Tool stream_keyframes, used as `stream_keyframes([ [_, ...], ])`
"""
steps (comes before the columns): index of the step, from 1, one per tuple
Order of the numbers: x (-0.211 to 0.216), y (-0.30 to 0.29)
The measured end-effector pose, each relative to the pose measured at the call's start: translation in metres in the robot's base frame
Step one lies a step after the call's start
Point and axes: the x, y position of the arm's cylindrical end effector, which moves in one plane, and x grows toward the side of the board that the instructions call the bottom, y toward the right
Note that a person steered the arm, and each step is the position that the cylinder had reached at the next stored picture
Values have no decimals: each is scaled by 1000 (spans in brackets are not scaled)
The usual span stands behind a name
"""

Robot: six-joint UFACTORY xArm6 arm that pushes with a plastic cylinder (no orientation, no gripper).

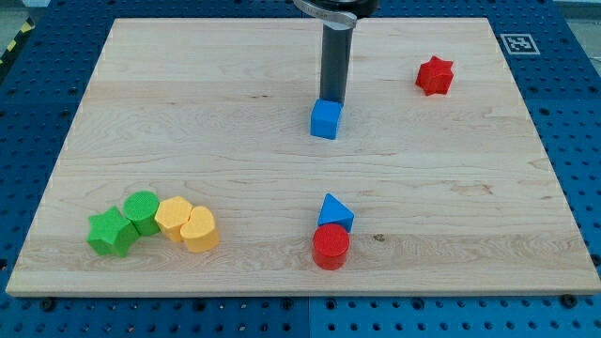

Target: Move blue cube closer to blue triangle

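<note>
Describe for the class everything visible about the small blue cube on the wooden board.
The small blue cube is a solid-looking, matte, plastic-like block resting flat on the light wooden board, above centre. My tip, the dark rod's lower end, meets its far side toward the view's top. No other block touches it; the blue triangular block lies well below.

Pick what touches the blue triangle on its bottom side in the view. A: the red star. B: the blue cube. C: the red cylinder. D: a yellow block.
C: the red cylinder sits against the blue triangle; the blue cube lies apart, by my tip.
</note>
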Motion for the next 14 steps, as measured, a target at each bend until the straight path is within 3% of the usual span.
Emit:
stream_keyframes([
  [6,89,-34],
  [8,92,-92],
  [10,140,-89],
  [14,122,-61],
])
